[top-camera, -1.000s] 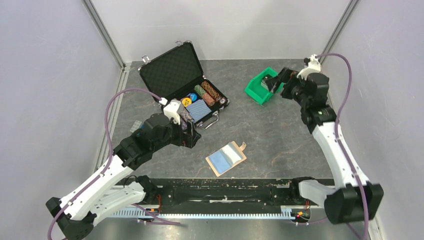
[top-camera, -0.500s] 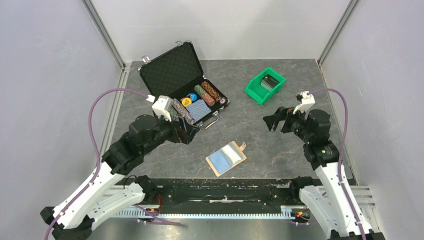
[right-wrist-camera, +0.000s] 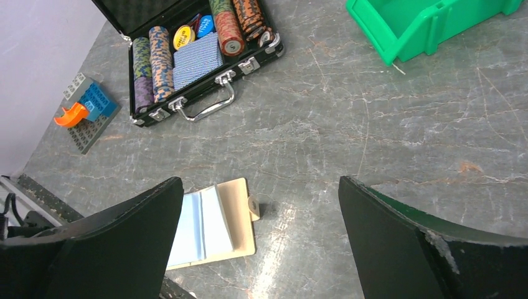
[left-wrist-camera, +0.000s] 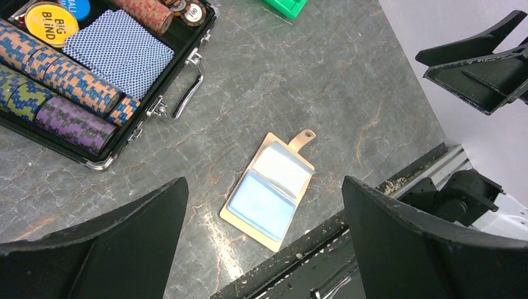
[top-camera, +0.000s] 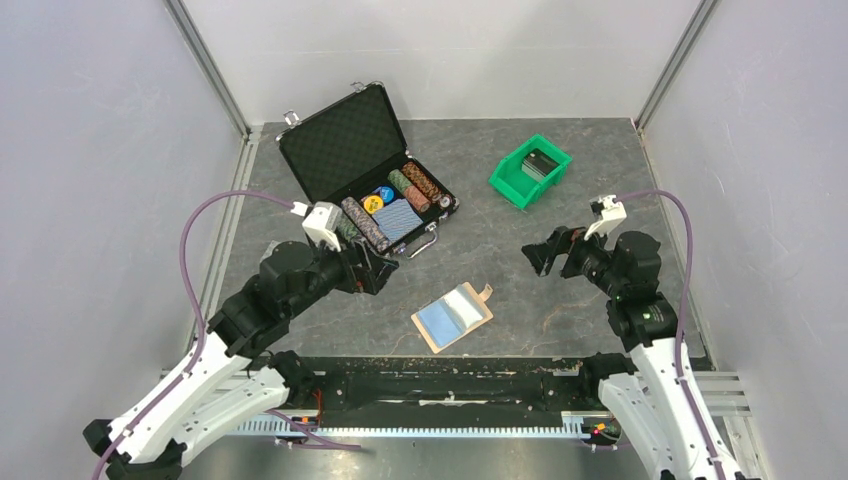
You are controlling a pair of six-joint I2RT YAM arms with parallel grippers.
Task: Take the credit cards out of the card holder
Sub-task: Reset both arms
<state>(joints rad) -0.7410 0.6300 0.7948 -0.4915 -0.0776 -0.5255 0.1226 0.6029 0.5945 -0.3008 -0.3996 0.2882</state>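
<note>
Tan flat folding card holder (top-camera: 452,316) lies spread open on the grey stone-patterned tabletop (top-camera: 520,290), between the two grippers and touching neither. A thin light blue credit card (left-wrist-camera: 261,204) shows in the half away from its tab. Both the left gripper (top-camera: 372,268) and the right gripper (top-camera: 545,253) hover with jaws wide, holding nothing.

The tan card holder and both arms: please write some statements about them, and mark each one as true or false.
1. The card holder lies open on the table. True.
2. The left fingers are shut on it. False: they are open and hold nothing.
3. The right fingers are open and empty. True.
4. The black case is closed. False: its lid stands open.
</note>
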